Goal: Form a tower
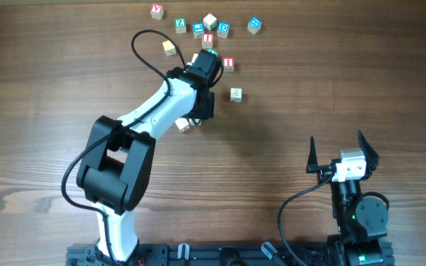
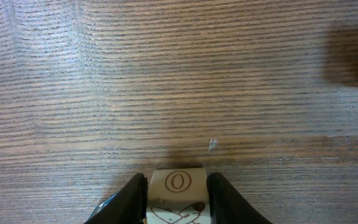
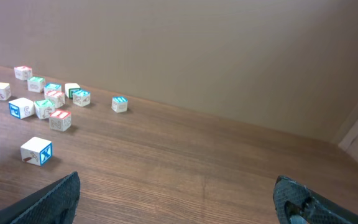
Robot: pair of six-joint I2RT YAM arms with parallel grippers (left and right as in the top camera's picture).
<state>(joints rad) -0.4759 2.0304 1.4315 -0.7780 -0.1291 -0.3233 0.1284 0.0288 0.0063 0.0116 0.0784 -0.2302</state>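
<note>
Pinched between the left gripper's (image 2: pixel 178 188) two black fingers (image 2: pixel 132 196), at the bottom edge of the left wrist view, sits a pale wooden cube with a brown "O" (image 2: pixel 178 180), over the brown wooden table (image 2: pixel 166 74). Overhead, separate pale wooden letter cubes, some showing a red "I", lie in the upper middle, just above the left arm's black wrist end (image 1: pixel 202 70); whether they touch cannot be told. Loose letter cubes (image 1: pixel 254 26) lie scattered around them. At lower right, the right gripper (image 1: pixel 336 142) rests with its fingers spread wide, well apart from the cubes.
</note>
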